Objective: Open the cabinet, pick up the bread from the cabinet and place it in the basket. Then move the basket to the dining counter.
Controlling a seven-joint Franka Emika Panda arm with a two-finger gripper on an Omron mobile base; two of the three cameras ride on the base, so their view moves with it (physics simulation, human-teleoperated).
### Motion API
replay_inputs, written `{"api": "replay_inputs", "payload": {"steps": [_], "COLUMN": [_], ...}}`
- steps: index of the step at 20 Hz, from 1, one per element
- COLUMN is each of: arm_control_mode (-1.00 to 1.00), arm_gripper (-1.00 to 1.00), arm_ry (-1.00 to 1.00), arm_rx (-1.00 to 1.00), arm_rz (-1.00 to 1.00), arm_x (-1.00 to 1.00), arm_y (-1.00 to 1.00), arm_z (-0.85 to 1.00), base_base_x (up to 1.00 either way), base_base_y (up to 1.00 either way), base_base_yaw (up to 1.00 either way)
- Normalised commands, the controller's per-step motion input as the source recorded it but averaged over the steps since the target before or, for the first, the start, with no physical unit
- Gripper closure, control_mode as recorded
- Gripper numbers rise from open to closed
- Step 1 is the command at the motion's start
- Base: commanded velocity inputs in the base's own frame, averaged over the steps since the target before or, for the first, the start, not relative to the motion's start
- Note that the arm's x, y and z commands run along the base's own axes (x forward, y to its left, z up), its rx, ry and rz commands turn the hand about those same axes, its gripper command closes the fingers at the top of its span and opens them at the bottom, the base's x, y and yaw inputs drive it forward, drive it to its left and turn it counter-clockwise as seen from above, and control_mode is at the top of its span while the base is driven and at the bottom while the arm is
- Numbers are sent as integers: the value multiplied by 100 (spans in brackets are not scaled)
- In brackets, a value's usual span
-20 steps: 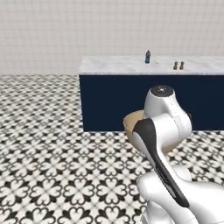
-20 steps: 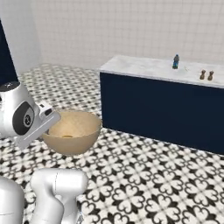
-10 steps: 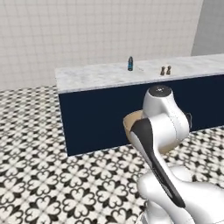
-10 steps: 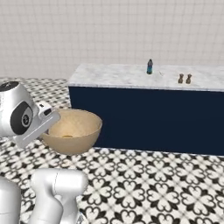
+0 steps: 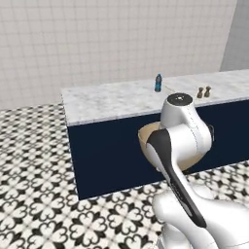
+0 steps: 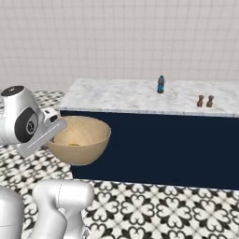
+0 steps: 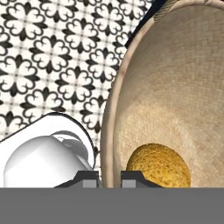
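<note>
The basket is a round tan bowl held in the air beside the arm, and its left rim runs between my finger tips. My gripper is shut on that rim; in the right base view the gripper meets the bowl's left edge. The bread, a golden-orange lump, lies inside the basket at the bottom. In the left base view the arm hides most of the basket. The dining counter, a marble top over a plain navy front, stands just ahead of the basket. The cabinet is out of view.
A small blue bottle and two brown shakers stand on the marble top toward its far right part. Black-and-white patterned floor lies in front of and left of the counter. A white tiled wall rises behind.
Both base views have shifted as the base drove: the counter now looks nearer and larger. The basket stays in the shut gripper, in the same place beside the arm.
</note>
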Motion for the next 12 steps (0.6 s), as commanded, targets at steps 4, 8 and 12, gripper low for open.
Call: {"api": "replay_inputs", "payload": {"steps": [4, 8, 12], "arm_control_mode": [100, 100, 100], "arm_gripper": [100, 100, 100], "arm_ry": [0, 0, 0], "arm_rx": [0, 0, 0], "arm_rz": [0, 0, 0], "arm_x": [0, 0, 0], "arm_y": [0, 0, 0], "arm_z": [0, 0, 0], "base_base_x": [86, 90, 93], "base_base_y": [14, 19, 27], "base_base_yaw": [6, 7, 5]}}
